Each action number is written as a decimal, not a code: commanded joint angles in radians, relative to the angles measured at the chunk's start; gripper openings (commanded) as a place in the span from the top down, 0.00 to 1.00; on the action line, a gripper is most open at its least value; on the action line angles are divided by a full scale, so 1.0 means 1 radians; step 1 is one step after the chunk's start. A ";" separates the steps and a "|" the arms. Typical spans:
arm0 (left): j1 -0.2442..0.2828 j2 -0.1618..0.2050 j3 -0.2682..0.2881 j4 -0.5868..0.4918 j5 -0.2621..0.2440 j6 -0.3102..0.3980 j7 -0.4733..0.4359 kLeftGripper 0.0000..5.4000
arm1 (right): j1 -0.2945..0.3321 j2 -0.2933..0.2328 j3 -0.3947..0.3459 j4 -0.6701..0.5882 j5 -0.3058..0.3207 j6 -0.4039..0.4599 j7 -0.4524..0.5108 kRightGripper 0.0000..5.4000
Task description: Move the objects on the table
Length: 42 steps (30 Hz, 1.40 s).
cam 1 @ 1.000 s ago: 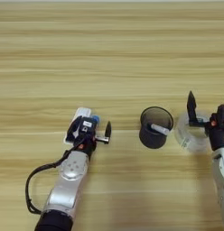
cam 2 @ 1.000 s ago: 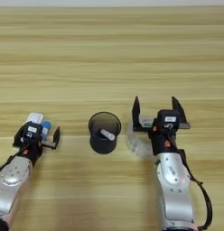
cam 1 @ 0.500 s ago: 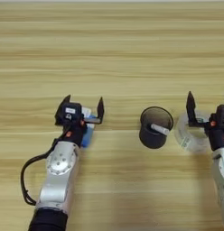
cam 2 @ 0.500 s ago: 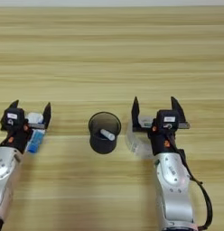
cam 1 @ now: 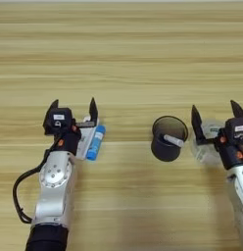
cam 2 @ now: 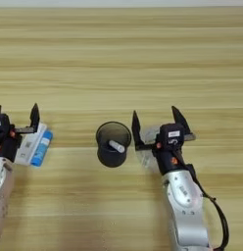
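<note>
Two open hands poised over small things on a light-wood tabletop point(cam 1: 123, 59).

At far left, left hand point(cam 1: 73, 110) spread wide, its two black fingers standing apart, hovering right above the flat white stick-like device point(cam 1: 85, 139) and gripping nothing. Just right of that device and touching it, the small blue tube point(cam 1: 96, 142), lying flat and angled slightly, both apparently grouped so one reach can serve either. Toward the middle, the black mesh cup point(cam 1: 167, 142), upright, with a small white piece point(cam 1: 173, 140) leaning inside against the wall, cannot tell what it is. Just beside the cup on the right, the clear tape roll point(cam 2: 147, 147) lying flat, partly hidden under the right hand point(cam 2: 157, 126), likewise open, fingers pointing forward high above the table, not placed for closing on the roll.
</note>
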<state>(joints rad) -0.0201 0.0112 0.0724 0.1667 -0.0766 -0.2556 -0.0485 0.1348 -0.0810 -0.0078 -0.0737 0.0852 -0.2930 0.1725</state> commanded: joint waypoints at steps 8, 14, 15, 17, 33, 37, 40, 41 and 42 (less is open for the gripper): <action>-0.011 -0.008 -0.007 0.011 0.021 -0.016 0.019 0.00 | 0.047 -0.013 0.074 -0.069 0.074 -0.028 0.131 0.00; -0.024 0.012 0.017 0.035 0.029 -0.027 0.039 0.00 | 0.056 -0.025 0.103 -0.066 0.061 -0.027 0.163 0.00; -0.026 0.016 0.024 0.042 0.031 -0.027 0.048 0.00 | 0.057 -0.028 0.106 -0.063 0.058 -0.024 0.166 0.00; -0.032 0.021 0.038 0.054 0.031 -0.025 0.059 0.00 | 0.057 -0.036 0.115 -0.054 0.038 -0.027 0.170 0.00; -0.034 0.019 0.041 0.064 0.035 -0.023 0.067 0.00 | 0.070 -0.071 0.183 -0.022 -0.027 -0.014 0.194 0.00; -0.034 0.017 0.039 0.063 0.037 -0.021 0.068 0.00 | 0.069 -0.078 0.189 -0.012 -0.040 -0.003 0.192 0.00; -0.034 0.017 0.038 0.062 0.037 -0.019 0.069 0.00 | 0.063 -0.082 0.189 0.009 -0.060 0.005 0.181 0.00; -0.034 0.017 0.038 0.062 0.038 -0.019 0.069 0.00 | 0.062 -0.082 0.190 0.013 -0.063 0.005 0.180 0.00; -0.034 0.017 0.037 0.062 0.038 -0.020 0.069 0.00 | 0.061 -0.082 0.190 0.015 -0.064 0.004 0.180 0.00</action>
<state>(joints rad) -0.0487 0.0277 0.1138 0.2260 -0.0468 -0.2804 0.0162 0.2022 -0.1550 0.1797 -0.0701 0.0315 -0.3028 0.3557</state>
